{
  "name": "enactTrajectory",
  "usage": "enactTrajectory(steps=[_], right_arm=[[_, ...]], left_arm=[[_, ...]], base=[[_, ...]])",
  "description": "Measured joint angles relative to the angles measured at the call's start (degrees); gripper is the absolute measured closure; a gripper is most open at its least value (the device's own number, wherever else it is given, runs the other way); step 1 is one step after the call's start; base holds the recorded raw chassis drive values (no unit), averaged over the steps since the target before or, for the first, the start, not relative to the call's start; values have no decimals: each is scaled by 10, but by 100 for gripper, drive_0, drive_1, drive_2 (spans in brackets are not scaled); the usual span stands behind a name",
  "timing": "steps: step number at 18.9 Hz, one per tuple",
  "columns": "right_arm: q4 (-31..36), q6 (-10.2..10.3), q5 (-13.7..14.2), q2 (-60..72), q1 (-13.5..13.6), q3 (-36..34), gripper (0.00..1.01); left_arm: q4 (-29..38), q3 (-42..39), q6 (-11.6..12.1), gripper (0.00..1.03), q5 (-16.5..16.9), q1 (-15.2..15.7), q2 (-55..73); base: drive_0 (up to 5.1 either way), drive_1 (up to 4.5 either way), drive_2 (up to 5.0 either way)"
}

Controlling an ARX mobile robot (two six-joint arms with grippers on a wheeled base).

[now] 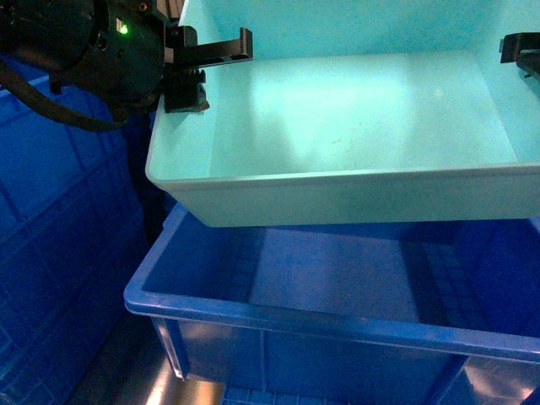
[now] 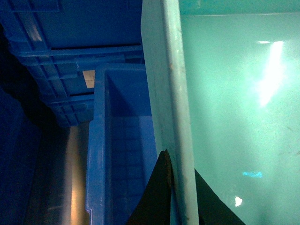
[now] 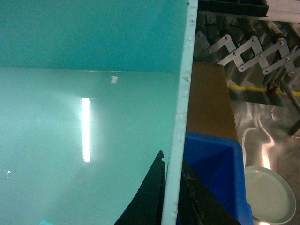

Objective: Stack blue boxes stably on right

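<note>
One blue box (image 1: 354,126), a light turquoise tub with nothing inside, hangs between both grippers just above a royal-blue ribbed crate (image 1: 337,287). My left gripper (image 1: 196,72) is shut on the tub's left wall. In the left wrist view its dark fingers straddle the pale rim (image 2: 173,93), one inside and one outside, around the left gripper (image 2: 180,173). My right gripper (image 1: 523,55) is shut on the tub's right wall. In the right wrist view the right gripper (image 3: 172,164) pinches the rim (image 3: 185,84) the same way.
More royal-blue crates (image 1: 51,211) stand stacked on the left. To the right of the lower crate (image 3: 213,159) lie a pale green plate (image 3: 269,194) on shiny metal, a brown cardboard box (image 3: 208,103) and an extendable roller conveyor (image 3: 248,47).
</note>
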Motion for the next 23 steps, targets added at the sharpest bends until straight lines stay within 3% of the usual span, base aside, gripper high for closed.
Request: enactTrajectory(steps=[15, 23], right_arm=[[-1, -1, 0, 6, -1, 1, 94], [-80, 16, -13, 103, -5, 40, 94]], left_arm=[[-10, 4, 0, 101, 4, 0, 4], [-98, 83, 21, 101, 65, 22, 120]], base=[[2, 52, -49], [0, 0, 0]])
